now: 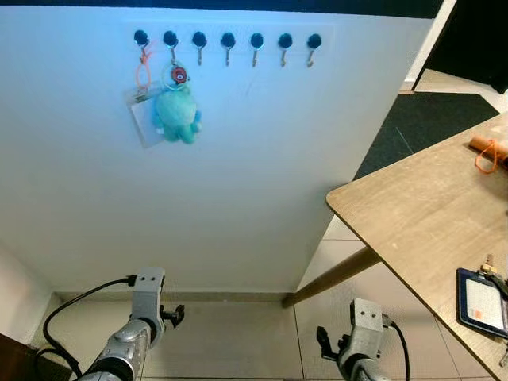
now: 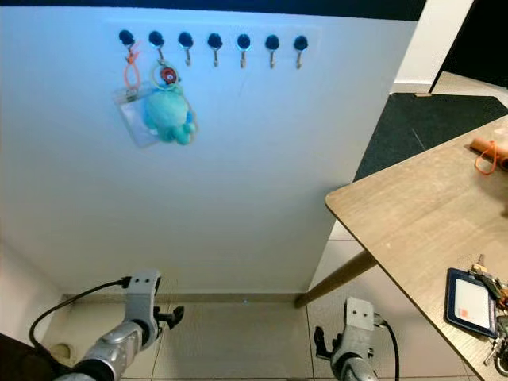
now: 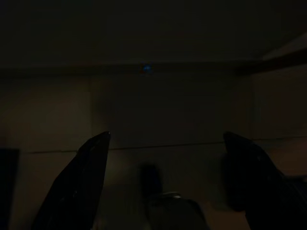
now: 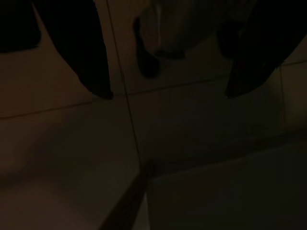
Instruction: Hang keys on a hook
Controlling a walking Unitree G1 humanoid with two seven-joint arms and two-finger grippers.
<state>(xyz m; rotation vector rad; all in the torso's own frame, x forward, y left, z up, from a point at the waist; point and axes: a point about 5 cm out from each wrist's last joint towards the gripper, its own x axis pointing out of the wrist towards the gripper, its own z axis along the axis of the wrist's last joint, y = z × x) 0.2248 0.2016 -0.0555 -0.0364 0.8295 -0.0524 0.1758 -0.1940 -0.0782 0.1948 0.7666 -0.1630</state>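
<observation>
A bunch of keys [image 2: 490, 284] attached to a dark blue badge holder [image 2: 470, 302] lies on the wooden table [image 1: 429, 206] at the right, near its front edge. A row of several hooks [image 1: 228, 41] runs along the top of the white wall. The first hook carries a clear card on an orange loop [image 1: 143, 103]. From the second hook hangs a teal plush toy [image 1: 176, 113]. Both arms hang low in front of the wall, the left arm [image 1: 145, 313] and the right arm [image 1: 361, 333]. My left gripper [image 3: 166, 135] and right gripper [image 4: 169, 95] are open over the floor tiles, holding nothing.
An orange-looped item [image 1: 486, 152] lies at the table's far right. A slanted table leg [image 1: 333, 276] reaches down toward the floor between the wall and my right arm. Dark carpet [image 1: 421, 119] lies beyond the table. Pale floor tiles [image 1: 238, 333] run along the wall's base.
</observation>
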